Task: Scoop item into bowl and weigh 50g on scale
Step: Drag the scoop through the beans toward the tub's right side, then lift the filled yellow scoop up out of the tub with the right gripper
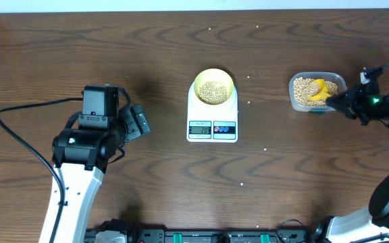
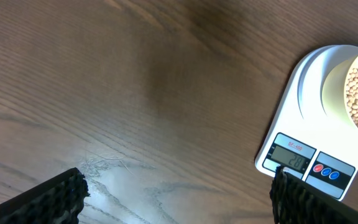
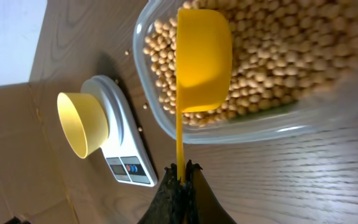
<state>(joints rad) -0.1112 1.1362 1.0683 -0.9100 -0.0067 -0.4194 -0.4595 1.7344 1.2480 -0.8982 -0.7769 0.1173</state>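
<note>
Overhead view: I saw the scale (image 1: 212, 121) near the middle of the table, with the bowl (image 1: 213, 88) seated on its platform.
Beans (image 1: 213, 92): a shallow layer covered the bowl's bottom; the bulk lay in the clear container (image 1: 294, 86) toward the table's right edge.
Display: in the left wrist view it looked like a figure in the twenties, though I could not swear to the digits.
Right gripper (image 3: 180, 171): its fingers were clamped together on the thin handle of the yellow scoop (image 3: 202, 59).
Scoop: its cup sat inside the container over the beans and looked empty to me.
Left gripper (image 1: 139, 121): its fingers were spread wide, holding nothing, over bare table left of the scale.
Spill: a few stray beans (image 1: 249, 102) lay scattered on the table around the scale.
Progress: I judged it roughly half done; some beans were weighed, the target was not reached.
Left to do: I reckoned more scoops were needed, smaller ones near the end.
</note>
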